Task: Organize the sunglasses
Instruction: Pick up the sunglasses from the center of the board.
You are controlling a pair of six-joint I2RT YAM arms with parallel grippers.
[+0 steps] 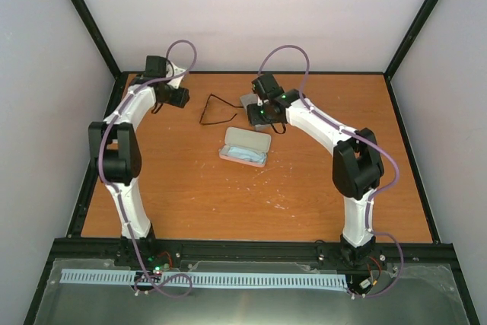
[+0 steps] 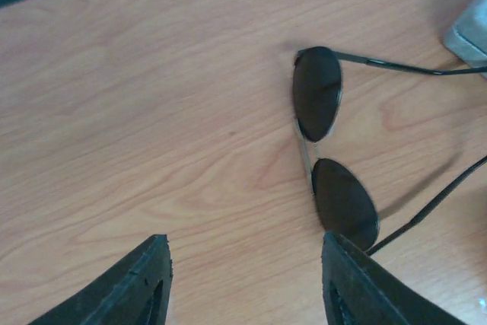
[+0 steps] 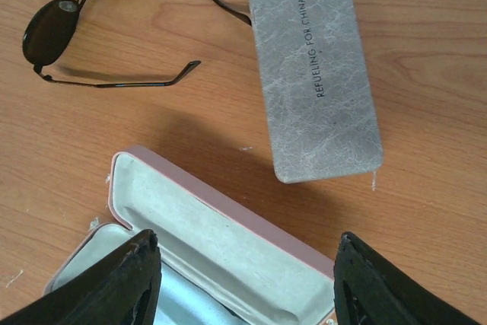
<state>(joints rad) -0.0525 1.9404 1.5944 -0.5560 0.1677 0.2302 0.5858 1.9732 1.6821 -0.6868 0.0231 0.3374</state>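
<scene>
Right now I see the sunglasses [image 1: 217,109] lying on the wooden surface [image 1: 190,195], toward the far side, at about 11 o'clock from the open pink case [image 1: 245,146] in the middle. Their slim arms are unfolded and spread, and both dark lenses face my left hand [image 1: 185,97], which sits at their 9 o'clock.

On the left wrist camera, the left hand [image 2: 243,249] is released: its two dark fingers stand apart with only bare wood between them. The sunglasses [image 2: 317,93] lie just beyond, at about 1 o'clock from the fingers, and the lower lens comes close to the right-side finger. I cannot tell whether they touch.

My right hand [image 1: 262,116] hovers at about 3 o'clock from the sunglasses, over the far end of the pink case. On its wrist camera, the right hand [image 3: 247,237] is also released, fingers wide and grasping nothing. The pink case [image 3: 198,203] lies under it with the lid thrown back, and a light-blue cloth [image 3: 183,294] lies in the bottom half.

A closed grey case [image 3: 316,74] printed "REFUELING FOR CHINA" lies flat at 12 o'clock from the pink one, with bare wood between them. The sunglasses [image 3: 57,28] are at its 9 o'clock, and one arm runs right up to the case's long edge.
</scene>
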